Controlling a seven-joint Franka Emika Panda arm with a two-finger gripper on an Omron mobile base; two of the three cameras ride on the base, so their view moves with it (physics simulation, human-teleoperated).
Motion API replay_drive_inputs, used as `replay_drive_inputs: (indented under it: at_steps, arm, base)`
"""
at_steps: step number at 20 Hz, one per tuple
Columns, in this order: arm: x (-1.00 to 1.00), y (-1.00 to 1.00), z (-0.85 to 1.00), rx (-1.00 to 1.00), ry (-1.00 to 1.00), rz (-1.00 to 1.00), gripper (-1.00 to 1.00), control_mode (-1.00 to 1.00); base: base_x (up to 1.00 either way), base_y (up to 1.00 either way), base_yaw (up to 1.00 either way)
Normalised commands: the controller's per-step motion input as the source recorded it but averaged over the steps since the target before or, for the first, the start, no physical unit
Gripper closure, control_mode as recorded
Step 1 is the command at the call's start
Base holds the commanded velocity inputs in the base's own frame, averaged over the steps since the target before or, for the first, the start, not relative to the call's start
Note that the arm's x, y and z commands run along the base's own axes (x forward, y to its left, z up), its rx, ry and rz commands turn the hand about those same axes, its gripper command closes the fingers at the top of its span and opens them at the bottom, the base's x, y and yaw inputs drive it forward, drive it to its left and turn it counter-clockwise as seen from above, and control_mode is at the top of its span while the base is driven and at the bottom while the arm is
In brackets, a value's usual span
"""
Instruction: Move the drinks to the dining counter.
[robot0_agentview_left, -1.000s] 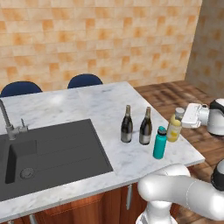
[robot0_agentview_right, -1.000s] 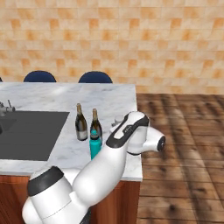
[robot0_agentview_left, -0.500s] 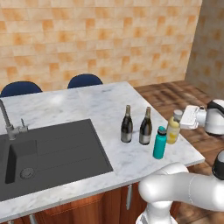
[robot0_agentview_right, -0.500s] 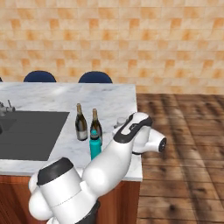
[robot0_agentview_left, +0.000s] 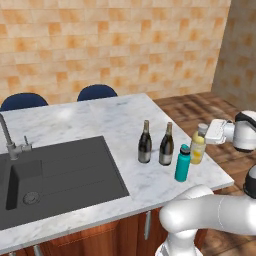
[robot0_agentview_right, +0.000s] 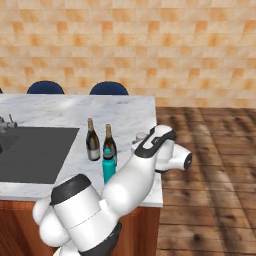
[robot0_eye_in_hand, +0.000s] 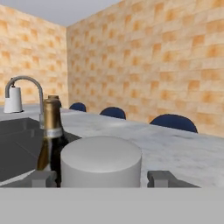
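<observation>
Several drinks stand near the right end of the dining counter (robot0_agentview_left: 100, 120): two dark wine bottles (robot0_agentview_left: 144, 144) (robot0_agentview_left: 166, 146), a teal bottle (robot0_agentview_left: 182, 164) and a yellow bottle (robot0_agentview_left: 198, 147) with a white cap, closest to the edge. My gripper (robot0_agentview_left: 206, 131) reaches in level from the right at the height of that cap. In the hand view the white cap (robot0_eye_in_hand: 100, 159) sits between my two fingertips, and the gripper (robot0_eye_in_hand: 103, 178) is open with a gap on each side. One wine bottle (robot0_eye_in_hand: 51, 135) shows just behind the cap. In the right base view my arm hides most of the yellow bottle.
A black sink (robot0_agentview_left: 60, 170) is set into the counter's left half, with a thin metal tap (robot0_agentview_left: 7, 135) beside it. Two blue chairs (robot0_agentview_left: 97, 92) stand behind the counter against the tan tile wall. Wooden floor (robot0_agentview_right: 210, 165) lies past the counter's right edge.
The arm's elbow and lower links have swung round, while the hand has stayed almost still by the yellow bottle's cap. The yellow bottle has shifted slightly; the other bottles have not moved.
</observation>
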Motion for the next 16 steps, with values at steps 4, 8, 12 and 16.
replay_drive_inputs:
  at_steps: [4,8,12,16]
  arm:
    - [0.00,0.00,-0.31,0.00,0.00,0.00,-1.00,-1.00]
    - [0.00,0.03,-0.22,0.00,0.00,0.00,-1.00,-1.00]
    - [-0.03,0.25,-0.18,0.00,0.00,0.00,-1.00,-1.00]
    - [-0.04,0.35,-0.18,0.00,0.00,0.00,-1.00,-1.00]
  base:
    - [0.00,0.00,0.00]
    - [0.00,0.00,0.00]
    - [0.00,0.00,0.00]
    - [0.00,0.00,0.00]
